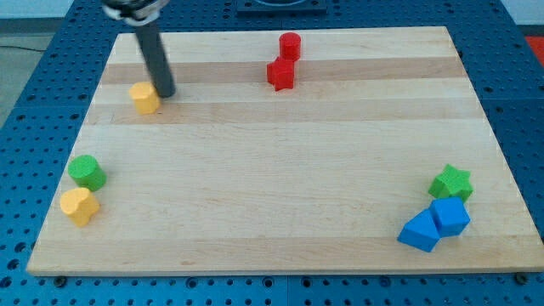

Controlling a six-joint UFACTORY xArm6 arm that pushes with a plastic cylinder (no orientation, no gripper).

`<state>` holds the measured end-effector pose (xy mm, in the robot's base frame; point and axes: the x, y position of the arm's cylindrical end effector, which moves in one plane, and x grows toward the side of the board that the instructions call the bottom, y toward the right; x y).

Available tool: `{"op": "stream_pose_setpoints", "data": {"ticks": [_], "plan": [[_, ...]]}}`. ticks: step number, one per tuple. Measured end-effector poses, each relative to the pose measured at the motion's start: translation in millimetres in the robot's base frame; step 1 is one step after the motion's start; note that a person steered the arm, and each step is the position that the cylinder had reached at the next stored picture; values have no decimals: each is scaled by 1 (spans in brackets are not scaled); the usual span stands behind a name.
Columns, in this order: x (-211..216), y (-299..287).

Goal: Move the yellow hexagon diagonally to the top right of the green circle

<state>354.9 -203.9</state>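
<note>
The yellow hexagon [145,98] lies near the board's top left. My tip [165,92] stands right against its right side, slightly above its middle. The green circle [87,172] lies at the view's left edge of the board, well below and to the left of the hexagon. The hexagon is up and to the right of the green circle, about one block-width to the right and several block-widths up.
A second yellow block [79,206], perhaps a heart, touches the green circle's lower left. Two red blocks [290,45] [280,74] sit at top centre. A green star [450,182] and two blue blocks [449,216] [419,231] cluster at bottom right. The wooden board [280,170] rests on blue pegboard.
</note>
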Motion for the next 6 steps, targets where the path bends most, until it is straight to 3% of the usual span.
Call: {"op": "stream_pose_setpoints", "data": {"ticks": [1, 2, 3, 4, 5, 6], "plan": [[13, -10], [-19, -45], [10, -62], [60, -40], [66, -41], [62, -2]]}}
